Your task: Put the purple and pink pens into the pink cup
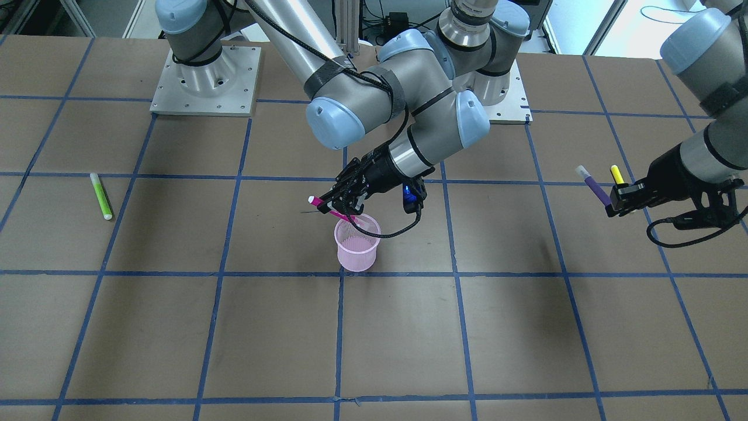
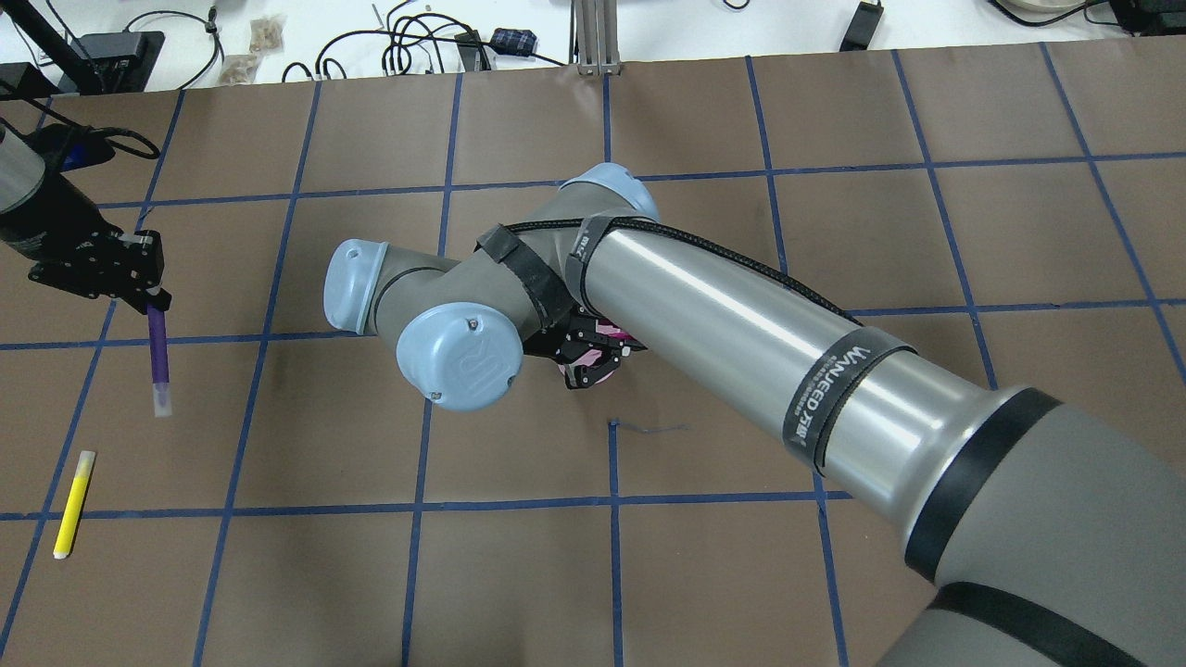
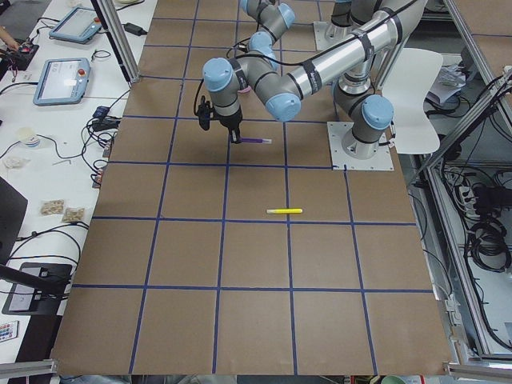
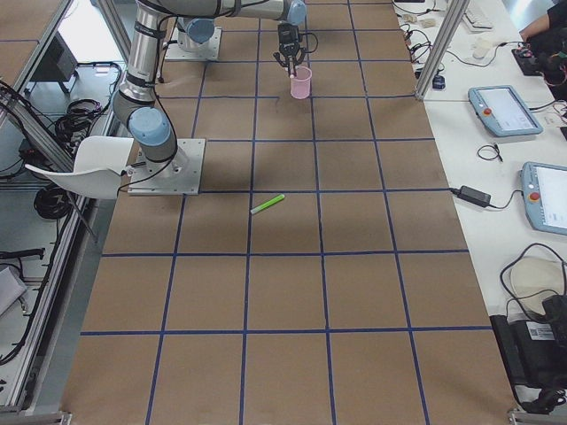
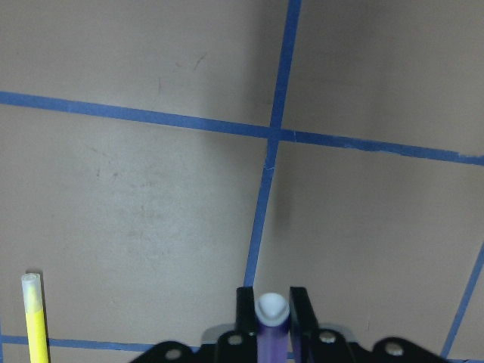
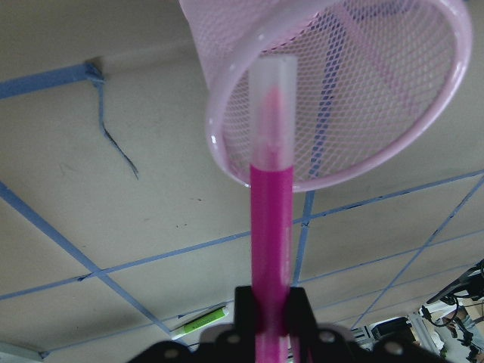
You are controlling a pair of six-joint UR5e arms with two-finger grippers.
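The pink mesh cup (image 1: 357, 248) stands upright near the table's middle. My right gripper (image 1: 345, 204) is shut on the pink pen (image 1: 320, 204), held tilted just above the cup's far rim. In the right wrist view the pen (image 6: 271, 219) points its clear cap over the rim of the cup (image 6: 363, 98). My left gripper (image 1: 616, 202) is shut on the purple pen (image 1: 596, 188), held above the table far from the cup. The purple pen also shows in the overhead view (image 2: 157, 352) and in the left wrist view (image 5: 272, 333).
A yellow pen (image 2: 73, 503) lies on the table near my left gripper. A green pen (image 1: 100, 196) lies far off on the robot's right side. The right arm's elbow and forearm (image 2: 723, 315) hang over the cup and hide it in the overhead view.
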